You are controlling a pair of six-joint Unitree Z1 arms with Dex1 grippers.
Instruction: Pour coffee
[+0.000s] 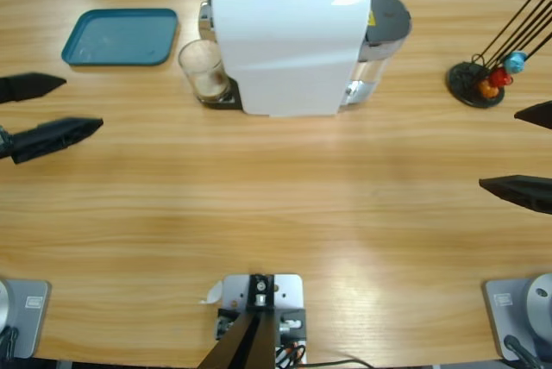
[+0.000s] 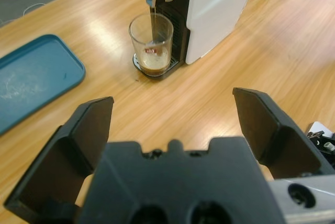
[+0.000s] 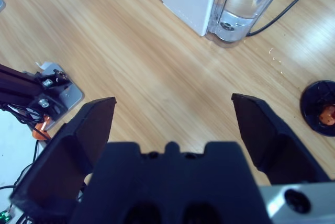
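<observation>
The glass [image 2: 152, 43] stood on the drip tray of the white machine [image 1: 289, 41], under its spout, with a thin stream running into it and a shallow layer of coffee [image 2: 153, 63] with tan foam at the bottom. It looked light, being nearly empty, but rigid, smooth and breakable, and probably warm low down. The safest hold seemed to be across the bare middle of its wall, above the liquid and below the rim, squeezing gently and keeping it upright so the little coffee did not slosh.

The left gripper [image 2: 172, 114] pointed at the glass from well apart, jaws wide and holding nothing. The right gripper [image 3: 172, 114] hung over bare table [image 1: 276, 214] near the machine's water tank [image 3: 246, 4], jaws likewise wide and empty.

A blue tray [image 1: 121, 37] lay left of the glass. In the high view the machine's body hid the spout, and only the jaw tips of both arms showed at the side edges. The capsule stand [image 1: 476, 83] was cut off in the right wrist view, and its capsules were too small to count
</observation>
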